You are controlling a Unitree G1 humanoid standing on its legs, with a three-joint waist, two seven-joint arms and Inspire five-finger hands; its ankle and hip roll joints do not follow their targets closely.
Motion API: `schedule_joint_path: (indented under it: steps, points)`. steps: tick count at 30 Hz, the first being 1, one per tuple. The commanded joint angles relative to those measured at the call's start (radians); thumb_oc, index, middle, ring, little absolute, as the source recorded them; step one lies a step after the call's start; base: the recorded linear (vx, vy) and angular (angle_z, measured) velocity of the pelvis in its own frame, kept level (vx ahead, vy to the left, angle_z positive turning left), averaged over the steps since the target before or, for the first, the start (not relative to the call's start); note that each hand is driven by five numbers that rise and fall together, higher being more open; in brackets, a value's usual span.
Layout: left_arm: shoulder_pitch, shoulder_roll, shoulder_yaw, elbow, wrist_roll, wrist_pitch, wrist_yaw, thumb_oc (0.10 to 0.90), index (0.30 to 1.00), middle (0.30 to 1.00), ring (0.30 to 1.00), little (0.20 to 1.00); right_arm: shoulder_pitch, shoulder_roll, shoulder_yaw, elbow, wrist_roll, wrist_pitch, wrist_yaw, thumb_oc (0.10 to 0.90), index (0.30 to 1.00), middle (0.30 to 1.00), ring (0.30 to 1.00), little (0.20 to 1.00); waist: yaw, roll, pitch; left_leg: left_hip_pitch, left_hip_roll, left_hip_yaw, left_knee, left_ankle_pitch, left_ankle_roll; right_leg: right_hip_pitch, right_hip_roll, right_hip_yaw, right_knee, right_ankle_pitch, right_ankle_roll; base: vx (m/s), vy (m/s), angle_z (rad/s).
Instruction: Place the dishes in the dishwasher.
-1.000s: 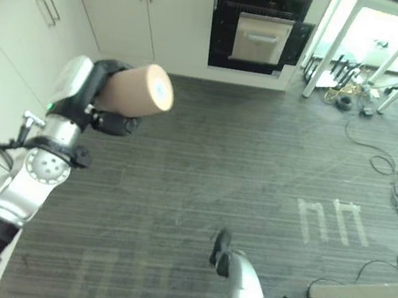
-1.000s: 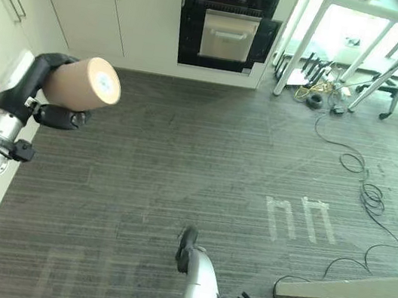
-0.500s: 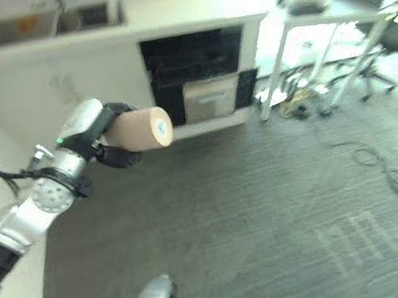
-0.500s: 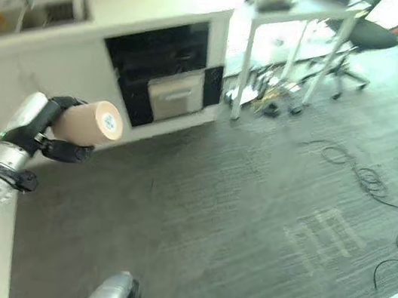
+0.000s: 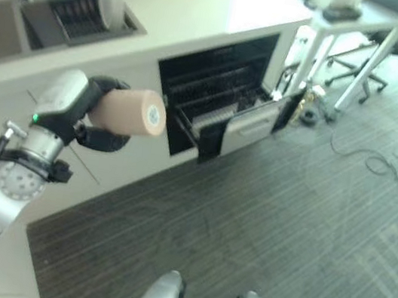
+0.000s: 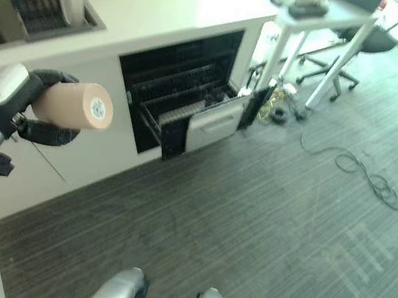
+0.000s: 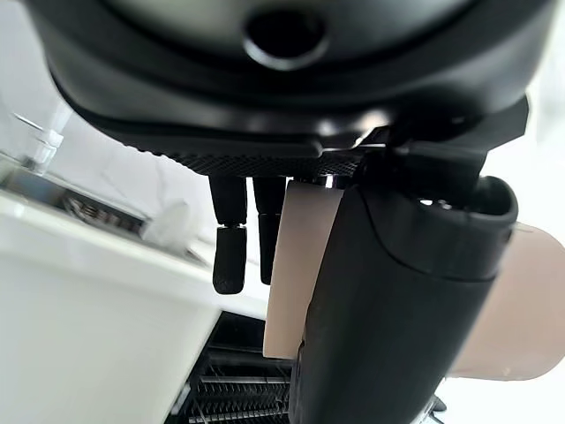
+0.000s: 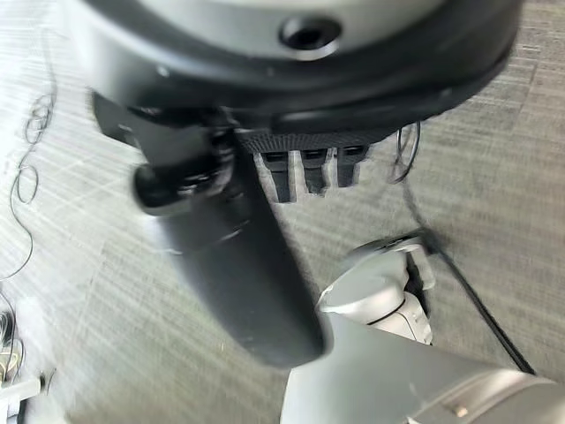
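Fingers (image 7: 228, 256) and thumb of the left hand (image 5: 94, 112) curl round a tan cup (image 5: 129, 110), held on its side in the air, base outward, well short of the open dishwasher (image 5: 219, 95). That grip keeps it secure for carrying. Low by the floor, the right hand (image 8: 305, 168) hangs relaxed, holding nothing.

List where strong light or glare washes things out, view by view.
Left eye view: bright light bleaches the countertop and the white table, while the dishwasher interior stays dark. Left wrist view: the left hand is a dark mass against a bright background, gripping the cup. Right wrist view: floor washed out by glare at upper left, darker at right.
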Motion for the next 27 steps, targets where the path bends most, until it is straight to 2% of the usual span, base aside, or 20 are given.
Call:
schedule_joint_path:
  steps: [1,3,4,6,8,10,11,14,16,17,18,19,20,22,24,27]
  points:
    - [-0.102,0.046,0.113,-0.096,-0.074,-0.024,0.077,0.400,0.300,0.300,0.300,0.300,-0.007,-0.031,-0.018,0.028,-0.001,0.005,0.005,0.800,0.900,0.900,0.900,0.900,-0.043,0.039,-0.038,0.149,-0.012,-0.035,-0.238,0.055,0.265,0.080,0.005,0.009,-0.026,0.204,0.061,0.23,-0.398,0.22]
    - [-0.081,0.045,0.133,-0.085,-0.072,-0.031,0.068,0.400,0.300,0.300,0.300,0.300,-0.009,-0.024,-0.024,0.037,-0.011,0.019,0.008,0.800,0.900,0.900,0.900,0.900,-0.033,0.034,-0.048,0.153,0.012,-0.031,-0.238,0.046,0.255,0.096,0.005,0.001,-0.026,0.171,0.069,0.23,-0.409,-0.11]
    - [-0.062,0.039,0.147,-0.091,-0.072,-0.024,0.065,0.400,0.300,0.300,0.300,0.300,-0.010,-0.021,-0.027,0.043,-0.024,0.024,0.011,0.800,0.900,0.900,0.900,0.900,-0.021,0.026,-0.059,0.156,0.031,-0.025,-0.238,0.047,0.243,0.109,0.000,-0.026,-0.026,0.150,0.070,0.29,-0.558,-0.09]
    - [-0.009,-0.001,0.179,-0.132,-0.043,-0.009,0.067,0.400,0.300,0.300,0.300,0.300,-0.007,-0.018,-0.013,0.042,-0.052,0.024,0.010,0.800,0.900,0.900,0.900,0.900,-0.014,0.021,-0.076,0.162,0.087,-0.020,-0.238,0.055,0.215,0.135,0.021,-0.062,-0.026,0.109,0.048,0.25,-0.515,0.00]
    - [0.007,-0.016,0.192,-0.145,-0.034,-0.004,0.067,0.400,0.300,0.300,0.300,0.300,-0.010,-0.021,0.000,0.038,-0.060,0.021,0.004,0.800,0.900,0.900,0.900,0.900,-0.015,0.021,-0.077,0.169,0.114,-0.014,-0.238,0.066,0.206,0.144,0.031,-0.077,-0.026,0.095,0.031,0.15,-0.331,0.09]
    - [0.002,-0.032,0.185,-0.150,-0.032,-0.010,0.063,0.400,0.300,0.300,0.300,0.300,-0.015,-0.038,0.009,0.046,-0.025,0.016,0.003,0.800,0.900,0.900,0.900,0.900,-0.018,0.010,-0.070,0.176,0.133,0.006,-0.238,0.117,0.198,0.163,0.045,-0.083,-0.026,0.080,0.003,0.15,-0.357,-0.14]
    - [-0.002,-0.040,0.179,-0.155,-0.029,-0.012,0.058,0.400,0.300,0.300,0.300,0.300,-0.014,-0.046,0.007,0.048,-0.017,0.012,0.011,0.800,0.900,0.900,0.900,0.900,-0.020,0.002,-0.063,0.181,0.141,0.032,-0.233,0.175,0.190,0.175,0.049,-0.089,-0.026,0.073,-0.012,0.12,-0.317,-0.12]
    - [-0.022,-0.056,0.158,-0.168,-0.017,-0.005,0.037,0.400,0.300,0.300,0.300,0.300,-0.006,-0.055,-0.005,0.053,-0.016,0.002,0.025,0.800,0.900,0.900,0.900,0.900,-0.036,0.001,-0.048,0.137,0.158,0.102,-0.126,0.216,0.176,0.200,0.063,-0.115,-0.026,0.059,-0.041,0.13,-0.263,0.34]
    - [-0.038,-0.071,0.138,-0.166,-0.007,0.005,0.038,0.400,0.300,0.300,0.300,0.300,0.008,-0.056,-0.012,0.053,-0.019,0.004,0.025,0.800,0.900,0.900,0.900,0.900,-0.040,0.018,-0.050,0.124,0.080,0.112,-0.166,0.196,0.185,0.207,0.087,-0.117,-0.026,0.051,-0.044,0.20,-0.102,0.83]
    - [-0.033,-0.074,0.139,-0.163,-0.003,0.005,0.040,0.400,0.300,0.300,0.300,0.300,0.010,-0.055,-0.010,0.055,-0.031,0.008,0.026,0.800,0.900,0.900,0.900,0.900,-0.034,0.030,-0.049,0.122,0.033,0.107,-0.209,0.204,0.187,0.211,0.107,-0.106,-0.026,0.048,-0.044,0.25,0.010,0.38]
    - [-0.023,-0.097,0.133,-0.161,0.021,-0.005,0.046,0.400,0.300,0.300,0.300,0.300,0.011,-0.051,-0.008,0.062,-0.037,0.009,0.024,0.800,0.900,0.900,0.900,0.900,-0.023,0.048,-0.038,0.060,-0.020,0.128,-0.238,0.219,0.186,0.235,0.141,-0.098,-0.026,0.030,-0.047,0.25,0.010,-0.02]
    - [-0.018,-0.110,0.127,-0.165,0.033,-0.009,0.051,0.400,0.300,0.300,0.300,0.300,0.010,-0.050,-0.007,0.064,-0.035,0.012,0.021,0.800,0.900,0.900,0.900,0.900,-0.017,0.057,-0.035,0.013,-0.029,0.151,-0.238,0.233,0.183,0.246,0.156,-0.104,-0.026,0.023,-0.050,0.32,0.016,-0.28]
    - [-0.005,-0.135,0.119,-0.172,0.057,-0.017,0.064,0.400,0.300,0.300,0.300,0.300,0.013,-0.042,0.001,0.065,-0.025,0.010,0.011,0.800,0.900,0.900,0.900,0.900,0.003,0.075,-0.033,-0.074,-0.034,0.196,-0.238,0.289,0.168,0.264,0.182,-0.125,-0.026,0.008,-0.061,0.25,0.016,-0.18]
    - [0.015,-0.157,0.129,-0.172,0.076,-0.036,0.071,0.400,0.300,0.300,0.300,0.300,0.018,-0.033,0.011,0.062,-0.024,0.000,0.004,0.800,0.900,0.900,0.900,0.900,0.018,0.076,-0.040,-0.102,-0.031,0.227,-0.238,0.300,0.170,0.271,0.187,-0.145,-0.026,-0.001,-0.069,0.19,0.046,-0.01]
    - [0.043,-0.164,0.152,-0.156,0.070,-0.067,0.089,0.400,0.300,0.300,0.300,0.300,0.021,-0.016,0.026,0.051,-0.057,-0.017,-0.010,0.800,0.900,0.900,0.900,0.900,0.024,0.070,-0.054,-0.072,-0.031,0.239,-0.238,0.264,0.195,0.289,0.191,-0.157,-0.026,-0.026,-0.070,0.18,0.101,-0.04]
    - [0.065,-0.149,0.192,-0.148,0.053,-0.086,0.084,0.400,0.300,0.300,0.300,0.300,0.027,-0.003,0.036,0.035,-0.079,-0.033,-0.003,0.800,0.900,0.900,0.900,0.900,0.055,0.050,-0.080,-0.032,-0.047,0.212,-0.238,0.208,0.236,0.363,0.210,-0.177,-0.026,-0.078,-0.071,0.23,0.060,-0.30]
